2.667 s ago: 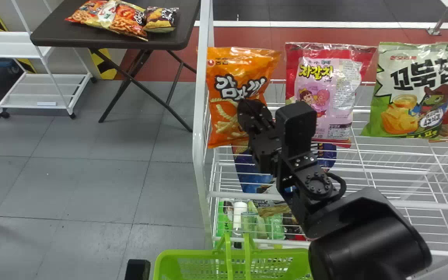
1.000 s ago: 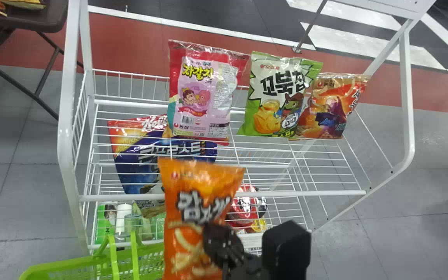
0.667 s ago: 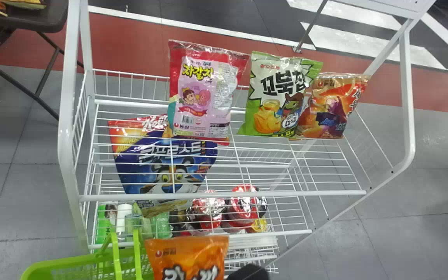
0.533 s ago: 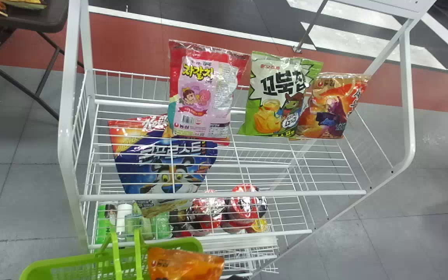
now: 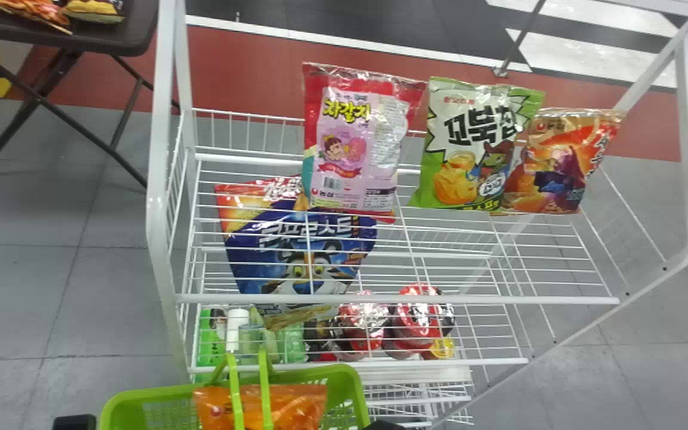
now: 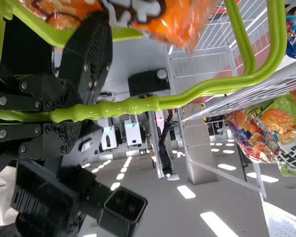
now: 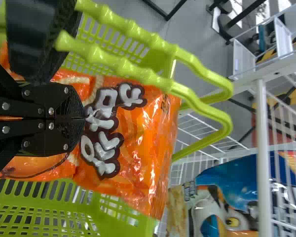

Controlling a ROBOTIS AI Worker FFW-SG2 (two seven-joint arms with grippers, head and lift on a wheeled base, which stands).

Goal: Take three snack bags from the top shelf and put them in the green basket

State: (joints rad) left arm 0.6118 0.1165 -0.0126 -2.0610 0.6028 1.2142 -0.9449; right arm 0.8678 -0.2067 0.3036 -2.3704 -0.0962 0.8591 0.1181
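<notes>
A white wire rack (image 5: 392, 299) is the biggest thing, with a dark brown counter (image 5: 136, 27) on crossed folding legs beyond its left post, snack bags lying on it. In front of the rack, by its left front corner, is the lime-green slatted plastic basket (image 5: 141, 394), its two looped handles (image 5: 265, 382) standing up and crossing in front of what is inside. A large blue cereal bag with a tiger (image 5: 272, 263) sits below the top shelf's wires, toward the left end. The glossy orange snack bag (image 5: 293, 406) is inside the basket, its top edge up behind the handles. Along the top shelf's back edge stand three more: a red-edged pink bag (image 5: 359, 143) left of the middle, a green-and-white bag (image 5: 469, 143) right of it, and an orange-brown bag (image 5: 559, 167) nearer the right end, slightly overlapped by the green one. The right gripper (image 7: 83, 118) has its black fingers pressed together, pinching the front of the orange bag; the left gripper (image 6: 69, 114) is clamped around a basket handle. Smallest, low at the rack's front, are red-topped cups (image 5: 418, 316) and, by the left corner, a white cylinder (image 5: 236, 325).
</notes>
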